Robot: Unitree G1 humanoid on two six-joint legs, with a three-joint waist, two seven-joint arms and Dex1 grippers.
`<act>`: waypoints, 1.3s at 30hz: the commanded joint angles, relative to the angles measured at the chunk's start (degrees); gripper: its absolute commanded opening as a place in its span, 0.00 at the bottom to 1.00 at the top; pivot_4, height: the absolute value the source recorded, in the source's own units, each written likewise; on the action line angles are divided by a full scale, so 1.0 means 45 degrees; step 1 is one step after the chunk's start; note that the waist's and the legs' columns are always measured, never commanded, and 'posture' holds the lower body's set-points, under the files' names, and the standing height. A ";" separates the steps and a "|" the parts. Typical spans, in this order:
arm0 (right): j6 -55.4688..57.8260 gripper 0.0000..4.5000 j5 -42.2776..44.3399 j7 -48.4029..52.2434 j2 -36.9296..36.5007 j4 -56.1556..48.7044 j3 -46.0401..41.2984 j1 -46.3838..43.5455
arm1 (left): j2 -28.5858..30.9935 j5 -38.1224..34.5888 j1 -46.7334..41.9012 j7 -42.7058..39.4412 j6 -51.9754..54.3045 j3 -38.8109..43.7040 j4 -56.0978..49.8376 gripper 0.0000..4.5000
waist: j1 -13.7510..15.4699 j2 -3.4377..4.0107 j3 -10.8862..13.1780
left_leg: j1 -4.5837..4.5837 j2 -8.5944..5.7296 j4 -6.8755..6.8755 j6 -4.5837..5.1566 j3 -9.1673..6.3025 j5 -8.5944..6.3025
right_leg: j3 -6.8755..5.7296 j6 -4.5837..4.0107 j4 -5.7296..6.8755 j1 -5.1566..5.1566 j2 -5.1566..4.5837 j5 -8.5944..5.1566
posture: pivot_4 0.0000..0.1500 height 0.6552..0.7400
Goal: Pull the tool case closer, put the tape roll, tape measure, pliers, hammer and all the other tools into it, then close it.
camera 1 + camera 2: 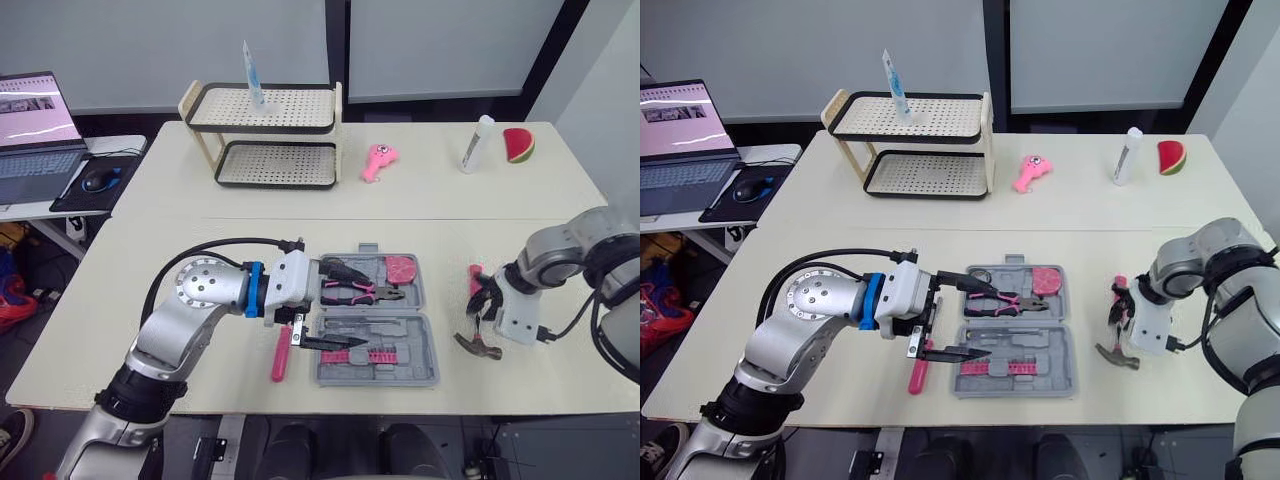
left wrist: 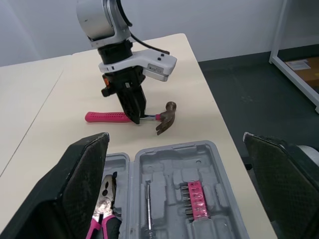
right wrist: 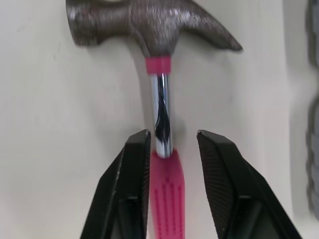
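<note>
On the table just right of the open case (image 1: 420,365), the hammer (image 3: 159,114) lies flat. The right gripper (image 3: 173,137) straddles its neck, fingers narrowly apart and opening. Over the case's left edge, the left gripper (image 1: 355,310) hangs wide and empty, perhaps ready for the pink-handled tool (image 1: 280,357) beside the case.

cream tables (image 1: 120,300), grey wall (image 1: 130,40), dark floor (image 2: 259,84).

Right gripper (image 3: 172,143) straddles the steel claw-headed hammer (image 3: 160,74) where its chrome neck meets the pink ribbed grip. One black finger (image 3: 130,169) touches the grip; the other stands just clear. The hammer lies flat on the cream tabletop (image 3: 50,129), claw towards the grey plastic case edge (image 3: 311,99).
</note>
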 commanded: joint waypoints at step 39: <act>3.3540 0.68 1.7593 0.1750 0.3348 -2.3460 -1.6028 1.5856 | -0.0885 0.0156 -0.1772 -0.1588 -0.1326 -0.0798 0.2129 1.00 | 0.0399 0.0007 -0.0011 | -0.0027 0.0069 0.0010 0.0019 0.0130 -0.0010 | -0.0033 0.0000 -0.0021 0.0043 0.0004 0.0002 | 1.00 1.00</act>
